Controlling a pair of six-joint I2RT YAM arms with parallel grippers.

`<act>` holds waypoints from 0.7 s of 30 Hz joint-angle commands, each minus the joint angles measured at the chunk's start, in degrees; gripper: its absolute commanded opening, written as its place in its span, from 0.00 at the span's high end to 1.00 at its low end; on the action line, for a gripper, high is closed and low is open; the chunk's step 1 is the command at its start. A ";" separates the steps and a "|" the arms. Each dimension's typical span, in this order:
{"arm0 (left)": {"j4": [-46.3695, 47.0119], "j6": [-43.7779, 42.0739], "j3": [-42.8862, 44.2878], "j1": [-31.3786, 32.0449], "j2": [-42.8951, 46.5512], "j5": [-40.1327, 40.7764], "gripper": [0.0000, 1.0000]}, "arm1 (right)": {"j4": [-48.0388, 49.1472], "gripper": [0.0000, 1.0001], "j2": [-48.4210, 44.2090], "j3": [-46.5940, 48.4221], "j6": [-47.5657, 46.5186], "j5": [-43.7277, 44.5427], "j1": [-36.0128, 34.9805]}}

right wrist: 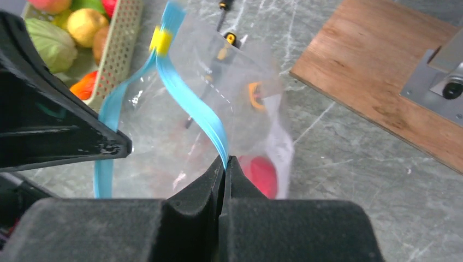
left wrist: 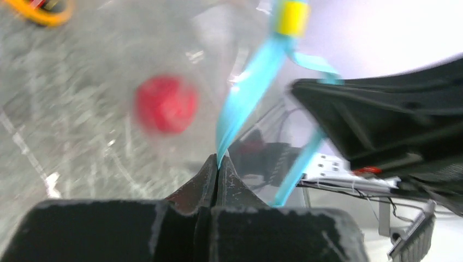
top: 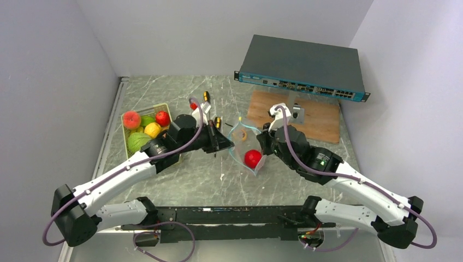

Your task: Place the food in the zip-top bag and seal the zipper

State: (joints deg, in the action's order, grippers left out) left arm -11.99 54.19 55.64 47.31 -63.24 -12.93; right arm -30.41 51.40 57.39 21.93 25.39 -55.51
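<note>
Inside zip-top bag (right wrist: 191,109), red fruit (left wrist: 165,103) blurred, tray (right wrist: 123,38) cut off

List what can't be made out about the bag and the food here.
1. Red fruit: left wrist view, motion blur; its kind is unclear.
2. Zipper: top view too small, wrist views blurred; any sealed stretch unclear.
3. Tray fruits: right wrist view, cut by the top edge.

No readable text, brand or number anywhere (markings on network switch (top: 302,68) too small)
</note>
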 commanded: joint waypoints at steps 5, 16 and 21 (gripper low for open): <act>8.05 2.46 -4.74 -0.71 0.14 -6.69 1.00 | 0.35 1.00 0.02 -1.31 -3.46 6.15 0.48; 3.75 -2.99 -1.12 0.68 -1.63 -5.32 0.45 | 1.91 1.00 0.75 -1.86 -4.25 2.29 0.49; -4.64 -9.75 1.40 0.70 2.99 1.08 0.01 | 1.57 1.00 -0.18 -1.87 -4.65 1.89 0.48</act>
State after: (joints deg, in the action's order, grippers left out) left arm -11.53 50.68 54.61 47.88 -64.93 -16.62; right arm -29.98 52.45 55.20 18.37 27.94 -55.20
